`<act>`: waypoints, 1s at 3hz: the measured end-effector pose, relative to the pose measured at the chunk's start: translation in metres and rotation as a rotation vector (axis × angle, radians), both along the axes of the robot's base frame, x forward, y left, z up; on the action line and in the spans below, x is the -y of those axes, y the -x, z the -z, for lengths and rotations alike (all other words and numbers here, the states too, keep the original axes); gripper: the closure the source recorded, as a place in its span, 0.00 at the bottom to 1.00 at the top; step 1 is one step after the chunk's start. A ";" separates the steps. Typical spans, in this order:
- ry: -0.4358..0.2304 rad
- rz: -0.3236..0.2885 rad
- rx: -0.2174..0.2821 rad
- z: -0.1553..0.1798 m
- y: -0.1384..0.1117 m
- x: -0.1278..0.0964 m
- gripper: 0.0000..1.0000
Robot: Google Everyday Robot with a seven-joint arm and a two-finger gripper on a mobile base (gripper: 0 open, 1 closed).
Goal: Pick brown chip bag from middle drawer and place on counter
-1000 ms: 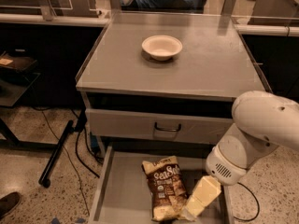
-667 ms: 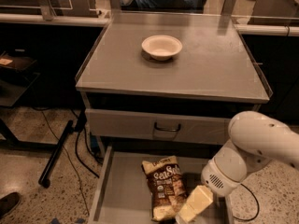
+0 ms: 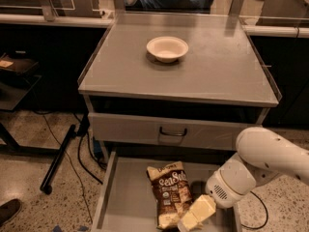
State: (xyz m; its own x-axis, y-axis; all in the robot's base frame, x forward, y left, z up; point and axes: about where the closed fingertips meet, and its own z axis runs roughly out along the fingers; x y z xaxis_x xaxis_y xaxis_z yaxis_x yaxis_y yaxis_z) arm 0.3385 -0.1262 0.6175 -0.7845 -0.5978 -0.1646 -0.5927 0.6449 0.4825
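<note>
The brown chip bag [image 3: 170, 191] lies flat on the floor of the open middle drawer [image 3: 128, 197], dark brown with white "Sea Salt" lettering and pale yellow ends. My gripper [image 3: 194, 217] hangs from the white arm [image 3: 263, 161] at the lower right, with its pale yellow fingers right at the bag's lower right corner. The grey counter [image 3: 212, 74] is above, with a white bowl [image 3: 167, 48] near its back middle.
A closed grey drawer front with a dark U-shaped handle [image 3: 173, 132] sits above the open drawer. Black cables and a dark stand leg [image 3: 60, 158] lie on the speckled floor at left. Glass panels edge the counter's sides.
My gripper and arm have moved down and left, closer to the bag's lower right corner. The bag has not moved.
</note>
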 end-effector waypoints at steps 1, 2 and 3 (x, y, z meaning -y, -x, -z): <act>-0.033 0.137 -0.048 0.029 -0.006 -0.001 0.00; -0.068 0.347 -0.087 0.075 -0.025 0.006 0.00; -0.069 0.344 -0.090 0.076 -0.024 0.005 0.00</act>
State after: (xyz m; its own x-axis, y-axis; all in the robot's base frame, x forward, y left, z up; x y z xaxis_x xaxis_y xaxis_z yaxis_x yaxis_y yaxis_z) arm 0.3630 -0.1312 0.5419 -0.9512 -0.2861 -0.1160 -0.2994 0.7636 0.5720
